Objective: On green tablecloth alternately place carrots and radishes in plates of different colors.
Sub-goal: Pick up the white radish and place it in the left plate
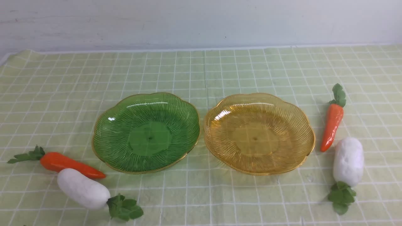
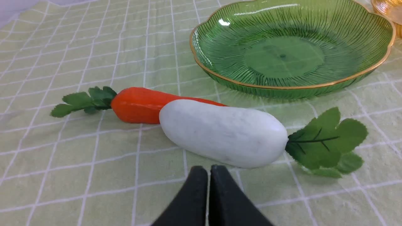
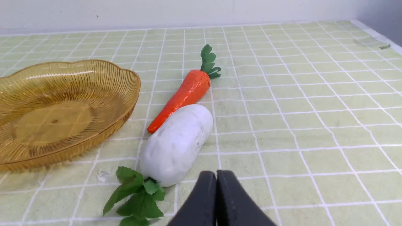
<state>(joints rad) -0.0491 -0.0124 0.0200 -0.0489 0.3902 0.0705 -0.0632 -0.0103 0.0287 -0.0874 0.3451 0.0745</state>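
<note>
On the green tablecloth (image 1: 220, 72) a green plate (image 1: 146, 131) and an amber-yellow plate (image 1: 259, 133) stand side by side, both empty. Left of the green plate lie a carrot (image 1: 67, 164) and a radish (image 1: 82, 189), touching. Right of the amber plate lie a second carrot (image 1: 332, 124) and a second radish (image 1: 348, 161). My left gripper (image 2: 209, 171) is shut and empty, just short of the left radish (image 2: 223, 133), with the left carrot (image 2: 138, 105) and green plate (image 2: 289, 50) beyond. My right gripper (image 3: 216, 175) is shut and empty beside the right radish (image 3: 177, 144), near the right carrot (image 3: 183, 97) and amber plate (image 3: 56, 110). Neither gripper shows in the front view.
A pale wall (image 1: 201, 22) rises behind the cloth's far edge. The table's right edge (image 3: 377, 36) shows in the right wrist view. A sliver of the amber plate (image 2: 389, 9) shows beyond the green plate in the left wrist view.
</note>
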